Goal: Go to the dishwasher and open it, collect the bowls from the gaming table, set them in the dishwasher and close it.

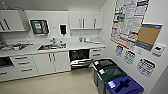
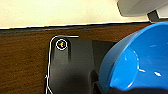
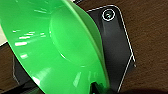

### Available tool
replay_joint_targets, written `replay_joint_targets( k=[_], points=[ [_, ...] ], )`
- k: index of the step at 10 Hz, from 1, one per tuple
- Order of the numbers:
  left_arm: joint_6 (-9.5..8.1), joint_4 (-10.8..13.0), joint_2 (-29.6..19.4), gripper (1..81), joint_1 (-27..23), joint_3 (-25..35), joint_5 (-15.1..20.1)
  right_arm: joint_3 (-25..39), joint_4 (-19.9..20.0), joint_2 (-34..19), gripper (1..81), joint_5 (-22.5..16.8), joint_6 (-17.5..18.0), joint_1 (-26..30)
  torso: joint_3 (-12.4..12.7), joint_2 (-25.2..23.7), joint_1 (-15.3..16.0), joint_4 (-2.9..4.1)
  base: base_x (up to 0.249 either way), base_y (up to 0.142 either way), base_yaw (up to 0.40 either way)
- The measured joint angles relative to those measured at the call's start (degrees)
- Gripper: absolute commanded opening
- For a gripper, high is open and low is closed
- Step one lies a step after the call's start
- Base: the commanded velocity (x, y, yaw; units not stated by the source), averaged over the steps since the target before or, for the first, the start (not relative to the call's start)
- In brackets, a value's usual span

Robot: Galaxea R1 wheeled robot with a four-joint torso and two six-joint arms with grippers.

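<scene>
The dishwasher [image 1: 79,58] stands open under the white counter, ahead and a little right in the head view. Its steel door is folded down and the inside is dark. In the left wrist view a blue bowl [image 2: 140,60] hangs tilted close to the camera, with my left gripper [image 2: 117,88] shut on its rim. In the right wrist view a green bowl [image 3: 55,42] is tilted the same way, and my right gripper [image 3: 96,87] is shut on its edge. A brown wooden surface and the robot's dark base lie beneath both bowls. The gaming table is out of view.
Three bins line the right wall: black [image 1: 103,63], green [image 1: 111,72] and blue [image 1: 124,86]. They stand just right of the dishwasher door. The counter [image 1: 75,45] carries a sink [image 1: 51,46] and small items. Pale floor [image 1: 50,83] stretches in front of the cabinets.
</scene>
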Motion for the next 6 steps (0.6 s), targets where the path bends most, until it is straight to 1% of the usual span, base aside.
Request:
replay_joint_targets(
  k=[1,3,6],
  points=[
    [0.02,0.00,-0.02,1.0,0.33,-0.02,0.38,-0.02,0.05,-0.02,1.0,0.18,0.04,-0.27,0.00,-0.02,-0.02,0.00,0.137,0.000,0.000],
    [0.02,0.00,0.05,1.0,-0.66,0.00,-0.04,0.00,-0.06,0.02,1.0,-0.39,-0.07,0.52,0.00,0.00,0.06,0.00,0.151,0.000,0.000],
    [0.02,0.00,0.09,1.0,-0.62,-0.02,-0.04,-0.02,-0.06,-0.02,1.0,-0.35,-0.07,0.35,0.00,0.02,0.08,0.00,0.166,0.000,0.000]
  ],
)
